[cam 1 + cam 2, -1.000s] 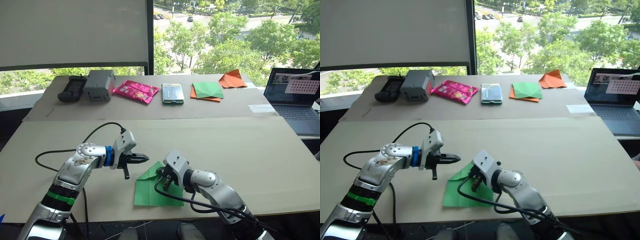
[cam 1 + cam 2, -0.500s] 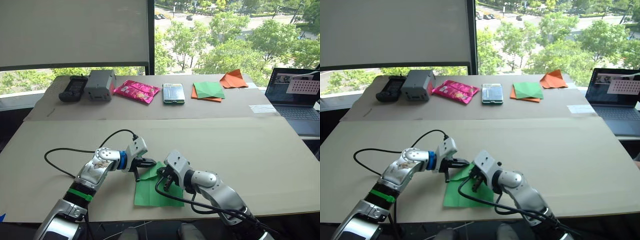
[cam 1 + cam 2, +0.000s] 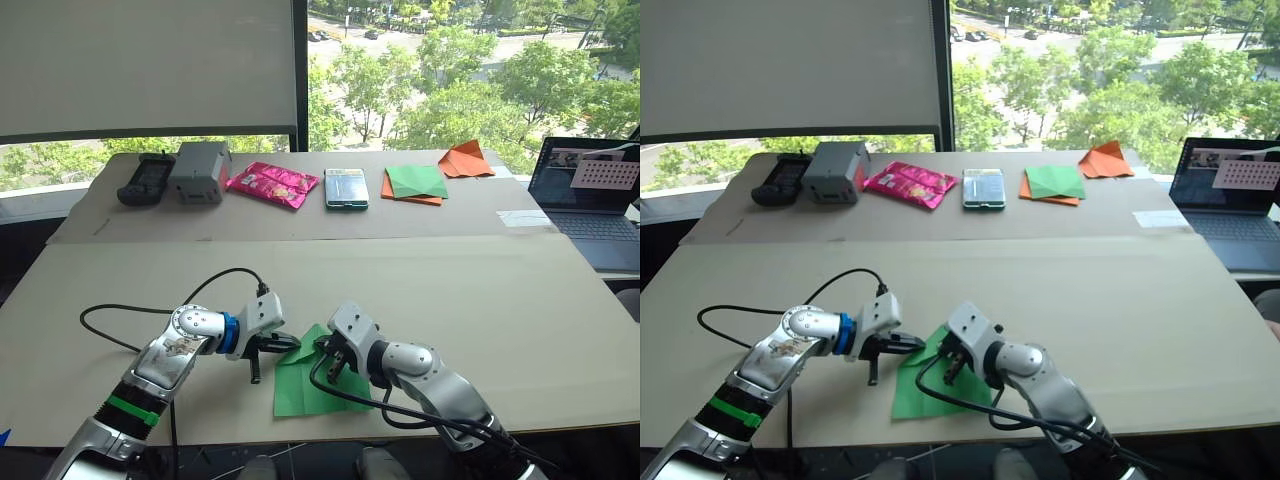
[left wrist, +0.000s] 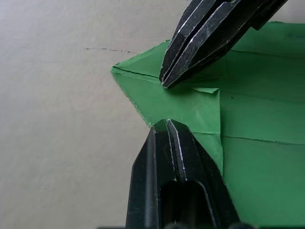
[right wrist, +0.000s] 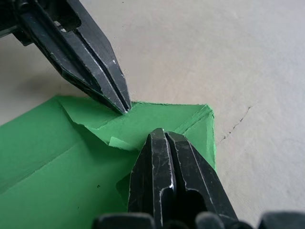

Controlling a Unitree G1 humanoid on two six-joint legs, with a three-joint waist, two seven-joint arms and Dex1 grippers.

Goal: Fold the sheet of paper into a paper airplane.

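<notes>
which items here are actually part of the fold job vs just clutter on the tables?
In the job: sheet of paper, left gripper and right gripper, both shut with tips pressed on its folded corner.

Lying about, far table: black controller, grey box, pink packet, small plastic case, green-and-orange sheets, orange paper plane, laptop.

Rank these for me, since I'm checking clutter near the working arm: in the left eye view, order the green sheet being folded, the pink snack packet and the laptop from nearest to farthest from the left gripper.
1. The sheet of paper, touching the left gripper on the near table.
2. The pink snack packet, on the far table.
3. The laptop, far right.
</notes>
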